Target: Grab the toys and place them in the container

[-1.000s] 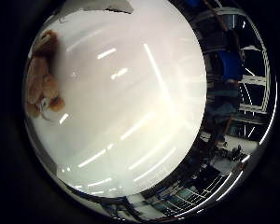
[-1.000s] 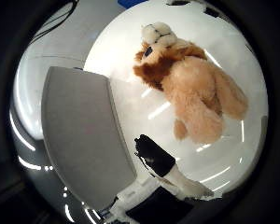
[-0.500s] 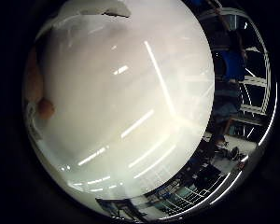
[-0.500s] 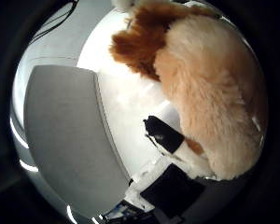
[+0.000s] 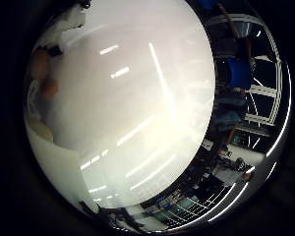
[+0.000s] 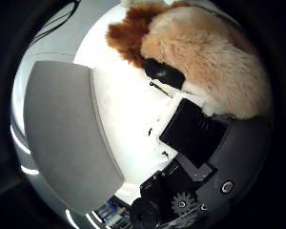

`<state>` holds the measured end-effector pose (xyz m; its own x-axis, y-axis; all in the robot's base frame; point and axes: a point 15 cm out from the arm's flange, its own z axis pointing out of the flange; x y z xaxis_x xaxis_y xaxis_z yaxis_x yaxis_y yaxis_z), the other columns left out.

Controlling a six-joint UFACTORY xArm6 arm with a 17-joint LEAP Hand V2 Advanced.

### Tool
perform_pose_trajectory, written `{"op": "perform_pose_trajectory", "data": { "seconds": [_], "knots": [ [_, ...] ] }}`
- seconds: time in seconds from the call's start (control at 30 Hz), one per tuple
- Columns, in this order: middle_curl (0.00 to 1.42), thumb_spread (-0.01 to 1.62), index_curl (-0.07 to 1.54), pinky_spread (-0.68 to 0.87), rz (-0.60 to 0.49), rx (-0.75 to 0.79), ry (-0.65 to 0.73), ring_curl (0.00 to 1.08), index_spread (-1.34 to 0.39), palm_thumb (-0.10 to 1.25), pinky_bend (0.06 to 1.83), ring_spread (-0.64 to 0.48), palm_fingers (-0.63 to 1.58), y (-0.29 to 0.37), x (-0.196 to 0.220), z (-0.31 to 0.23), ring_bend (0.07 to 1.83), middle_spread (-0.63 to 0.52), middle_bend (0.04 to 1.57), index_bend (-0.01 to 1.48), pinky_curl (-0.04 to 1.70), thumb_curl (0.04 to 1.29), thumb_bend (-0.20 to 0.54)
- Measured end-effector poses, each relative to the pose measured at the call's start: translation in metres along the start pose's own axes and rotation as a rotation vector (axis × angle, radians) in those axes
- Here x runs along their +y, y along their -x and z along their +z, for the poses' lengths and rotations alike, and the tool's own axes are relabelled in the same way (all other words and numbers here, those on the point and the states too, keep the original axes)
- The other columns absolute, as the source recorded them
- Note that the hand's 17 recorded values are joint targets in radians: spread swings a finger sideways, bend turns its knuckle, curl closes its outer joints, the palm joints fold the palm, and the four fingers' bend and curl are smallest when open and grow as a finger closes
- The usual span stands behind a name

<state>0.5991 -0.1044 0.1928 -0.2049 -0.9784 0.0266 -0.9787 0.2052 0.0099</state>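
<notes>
A grey container [image 6: 66, 138] with a rounded corner is seen on the glossy white table [image 6: 128, 129], beside the plush toy and apart from it, with a strip of bare tabletop between the two. The plush toy [image 6: 209, 62], tan-furred with a darker brown patch at one end, fills much of the thumb side palm view and so is held close to the palm. A black fingertip [image 6: 163, 72] of the hand [image 6: 195, 143] is pressed against the tan fur, next to the brown patch, and a black and white finger segment is laid along the toy's flank just beside it. The finger is seen bent in towards the toy, so the hand is judged to be closing round it, though the grip on the far side of the toy is hidden and a full clasp cannot be confirmed. Geared and black parts of the hand's body are seen at the edge of the view below the finger. In the little finger side palm view, mostly bare table is shown, with only a blurred tan and brown trace of the toy at its edge.
</notes>
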Motion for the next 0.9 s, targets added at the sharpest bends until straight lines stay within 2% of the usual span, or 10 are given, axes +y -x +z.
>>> {"op": "perform_pose_trajectory", "data": {
  "seconds": [0.1,0.3,0.6,0.9],
  "knots": [
    [0.76,1.08,0.75,-0.23,0.004,0.000,-0.011,0.62,-0.25,0.90,1.40,-0.24,1.12,-0.003,0.005,-0.022,1.37,-0.17,1.29,1.06,0.58,0.44,-0.002],
    [0.77,1.08,0.79,-0.19,0.001,0.000,-0.006,0.69,-0.22,1.02,1.42,-0.24,1.08,-0.004,0.024,-0.064,1.38,-0.14,1.37,1.10,0.69,0.51,-0.008],
    [0.74,1.08,0.80,-0.17,-0.032,-0.006,0.011,0.76,-0.21,1.03,1.34,-0.25,1.07,-0.001,0.072,-0.138,1.36,-0.11,1.40,1.10,0.83,0.57,-0.013],
    [0.72,1.10,0.81,-0.19,-0.123,-0.028,-0.082,0.82,-0.21,1.01,1.26,-0.26,1.08,0.033,0.120,-0.228,1.32,-0.11,1.42,1.09,0.97,0.60,-0.013]
  ]
}}
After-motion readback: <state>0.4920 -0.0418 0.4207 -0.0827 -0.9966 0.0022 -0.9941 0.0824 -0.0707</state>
